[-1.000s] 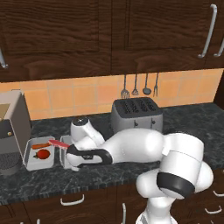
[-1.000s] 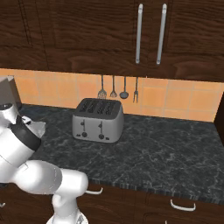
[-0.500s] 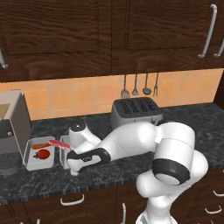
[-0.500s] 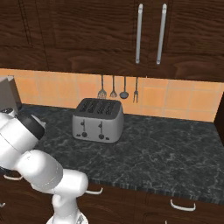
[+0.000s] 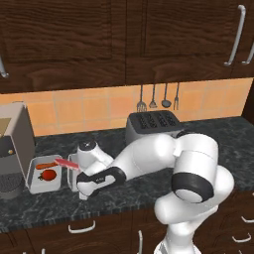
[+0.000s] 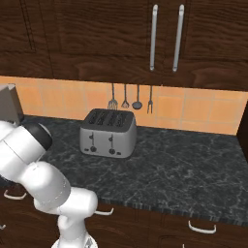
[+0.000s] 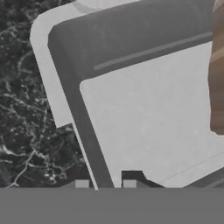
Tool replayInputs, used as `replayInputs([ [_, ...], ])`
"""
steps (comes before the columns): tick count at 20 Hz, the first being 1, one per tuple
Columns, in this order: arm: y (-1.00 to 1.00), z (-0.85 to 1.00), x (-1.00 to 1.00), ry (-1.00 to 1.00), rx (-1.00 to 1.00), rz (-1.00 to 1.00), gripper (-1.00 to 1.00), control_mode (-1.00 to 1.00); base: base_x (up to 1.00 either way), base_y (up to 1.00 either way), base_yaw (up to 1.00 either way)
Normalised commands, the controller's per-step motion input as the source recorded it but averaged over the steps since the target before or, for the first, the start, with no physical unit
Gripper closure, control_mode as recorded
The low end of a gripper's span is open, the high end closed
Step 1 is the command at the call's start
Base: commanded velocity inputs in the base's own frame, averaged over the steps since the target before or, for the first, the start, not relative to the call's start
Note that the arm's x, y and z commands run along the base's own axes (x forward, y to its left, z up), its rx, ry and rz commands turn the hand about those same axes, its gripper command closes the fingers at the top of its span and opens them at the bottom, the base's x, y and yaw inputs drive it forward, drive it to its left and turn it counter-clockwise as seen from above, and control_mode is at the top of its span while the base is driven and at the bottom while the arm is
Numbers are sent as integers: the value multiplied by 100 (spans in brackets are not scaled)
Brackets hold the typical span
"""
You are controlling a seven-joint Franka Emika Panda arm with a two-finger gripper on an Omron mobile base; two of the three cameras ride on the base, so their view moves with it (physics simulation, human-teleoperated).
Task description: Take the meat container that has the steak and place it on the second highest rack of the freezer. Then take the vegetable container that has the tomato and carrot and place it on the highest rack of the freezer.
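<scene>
The meat container [image 5: 72, 179], a pale tub, stands on the dark counter with the pink-red steak [image 5: 67, 164] sticking out over its left edge. My gripper [image 5: 82, 191] is down at its near side. In the hand view the two fingertips [image 7: 81, 184] straddle the tub's wall [image 7: 103, 175], and the gripper [image 7: 105, 184] is open around it. A brownish slab edge [image 7: 217, 65] lies inside at the right. Left of it sits the vegetable container [image 5: 34, 184] with the tomato [image 5: 48, 174] and the carrot [image 5: 47, 165]. The freezer is out of view.
A grey appliance [image 5: 11, 149] stands right beside the vegetable container on the left. A metal toaster [image 5: 151, 124] [image 6: 107, 131] sits behind my arm, with utensils [image 5: 158, 96] hanging on the wall above. Dark cabinets hang overhead; the counter edge [image 5: 74, 213] is close in front.
The hand has sunk slightly lower and nearer the counter's front at the meat container, and the arm's upper link has swung left. The tubs have not moved.
</scene>
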Motion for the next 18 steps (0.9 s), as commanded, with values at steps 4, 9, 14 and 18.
replayInputs([
  [4, -14, 3, -27, -10, 0, 0, 100, -100, 0, 0, 0],
  [9, -40, 51, -50, -7, 0, 0, 100, -100, 0, 0, 0],
  [14, -48, 81, -39, 0, 1, 0, 100, -100, 0, 0, 0],
  [18, -57, 64, -41, 0, 3, 0, 100, -100, 0, 0, 0],
])
